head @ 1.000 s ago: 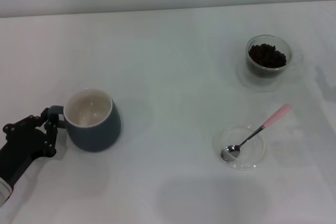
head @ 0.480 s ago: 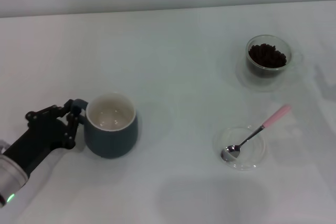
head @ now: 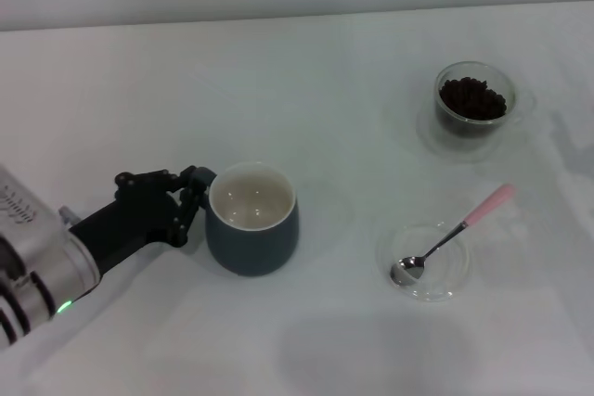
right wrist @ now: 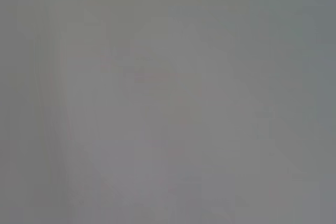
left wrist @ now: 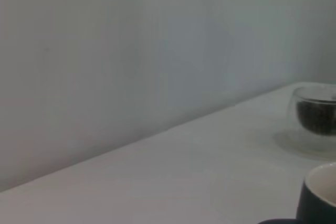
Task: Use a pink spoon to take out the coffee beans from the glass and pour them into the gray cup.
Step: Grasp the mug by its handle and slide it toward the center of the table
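The gray cup (head: 252,231) stands upright left of the table's middle, its cream inside bare. My left gripper (head: 188,201) is shut on the cup's loop handle at its left side. The pink spoon (head: 452,233) lies with its metal bowl in a flat clear dish (head: 425,261) at the right, pink handle pointing up and right. The glass (head: 473,100) holding the coffee beans (head: 472,97) stands at the far right. The left wrist view catches the cup's rim (left wrist: 319,195) and the glass (left wrist: 315,116). My right gripper is out of view.
White table (head: 325,90) all around, with a pale wall behind it. The dish sits between the cup and the table's right edge.
My left gripper has slid the gray cup to the right across the table, from the far left toward the middle. Spoon, dish and glass have not moved.
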Action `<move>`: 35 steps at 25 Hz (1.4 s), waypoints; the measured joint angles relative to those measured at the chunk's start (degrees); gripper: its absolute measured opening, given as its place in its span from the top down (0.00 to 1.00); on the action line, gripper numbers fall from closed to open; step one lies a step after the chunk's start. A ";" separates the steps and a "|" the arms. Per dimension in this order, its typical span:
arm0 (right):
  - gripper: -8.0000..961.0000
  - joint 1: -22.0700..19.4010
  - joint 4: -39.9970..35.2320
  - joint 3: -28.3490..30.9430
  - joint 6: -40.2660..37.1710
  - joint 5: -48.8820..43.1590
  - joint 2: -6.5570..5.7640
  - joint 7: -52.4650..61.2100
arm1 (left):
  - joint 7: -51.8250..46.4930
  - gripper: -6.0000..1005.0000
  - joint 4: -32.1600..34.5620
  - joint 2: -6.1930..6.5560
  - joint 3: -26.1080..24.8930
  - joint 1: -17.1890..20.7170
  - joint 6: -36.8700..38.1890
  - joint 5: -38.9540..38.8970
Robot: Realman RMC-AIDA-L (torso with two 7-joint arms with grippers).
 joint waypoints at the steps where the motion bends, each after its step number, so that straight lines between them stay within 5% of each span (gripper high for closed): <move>1: 0.29 0.05 0.00 0.00 -0.02 0.00 0.02 0.00 | -0.17 0.89 -0.01 -0.01 0.11 -0.46 -0.32 0.28; 21: 0.29 0.39 -0.25 0.00 0.30 0.06 0.02 0.00 | 0.34 0.89 1.81 -0.71 0.46 -6.65 -4.28 8.15; 31: 0.29 0.46 -0.44 0.00 0.36 0.09 0.02 0.00 | -0.11 0.91 1.95 -0.75 0.42 -6.01 -4.51 9.11; 35: 0.29 0.46 -0.44 0.00 0.37 0.10 0.02 0.00 | 0.10 0.81 2.04 -0.73 0.15 -5.19 -3.35 8.79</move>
